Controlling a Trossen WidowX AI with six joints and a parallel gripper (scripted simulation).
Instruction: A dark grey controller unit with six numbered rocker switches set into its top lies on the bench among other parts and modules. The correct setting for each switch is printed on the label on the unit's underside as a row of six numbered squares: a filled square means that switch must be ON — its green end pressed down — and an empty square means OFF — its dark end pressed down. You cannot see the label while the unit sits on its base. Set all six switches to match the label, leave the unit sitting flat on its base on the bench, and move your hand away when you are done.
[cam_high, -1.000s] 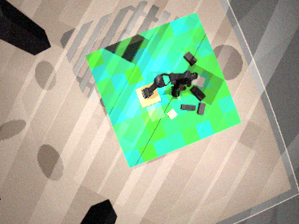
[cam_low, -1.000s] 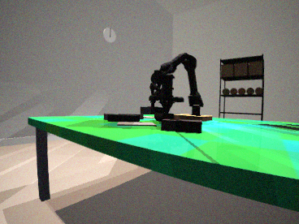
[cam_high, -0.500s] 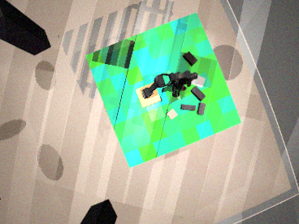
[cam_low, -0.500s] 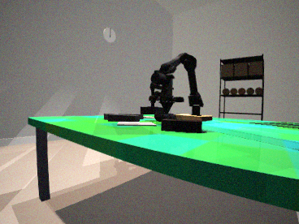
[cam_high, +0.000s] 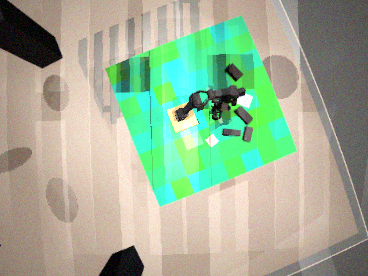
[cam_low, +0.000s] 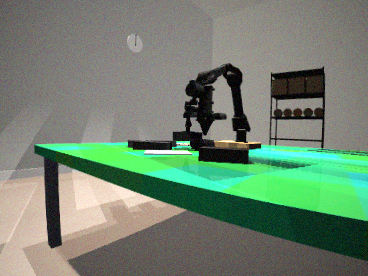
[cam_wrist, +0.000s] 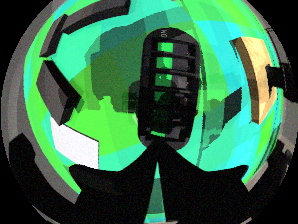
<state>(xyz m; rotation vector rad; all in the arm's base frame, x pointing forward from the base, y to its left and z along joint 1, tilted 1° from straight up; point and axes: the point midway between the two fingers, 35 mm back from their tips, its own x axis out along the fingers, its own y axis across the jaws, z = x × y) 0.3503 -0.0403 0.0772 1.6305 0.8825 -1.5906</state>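
Wrist view: the unit (cam_wrist: 194, 107) lies switches-up on the table (cam_high: 180, 185) (cam_low: 165, 175) (cam_wrist: 112, 132), probably light and rigid, its rockers springy; grip its long sides to lift. The claw (cam_low: 204, 134) (cam_wrist: 157, 143), closed on nothing, points at its near end; contact is unclear.

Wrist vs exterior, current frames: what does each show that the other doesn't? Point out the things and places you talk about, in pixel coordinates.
Only wrist: the controller unit's switch row (cam_wrist: 165, 65) seen from above, green showing on several switches, and the small "ON" mark (cam_wrist: 164, 34) at its far end.

Only exterior: the wall clock (cam_low: 134, 43), the shelf rack (cam_low: 323, 100) and a table leg (cam_low: 52, 200).

Both: the gripper (cam_wrist: 157, 143) (cam_low: 205, 133), fingertips together, the green-patterned bench top (cam_wrist: 112, 132) (cam_low: 115, 159) and the wooden board (cam_wrist: 253, 80) (cam_low: 227, 144) at the arm's base.
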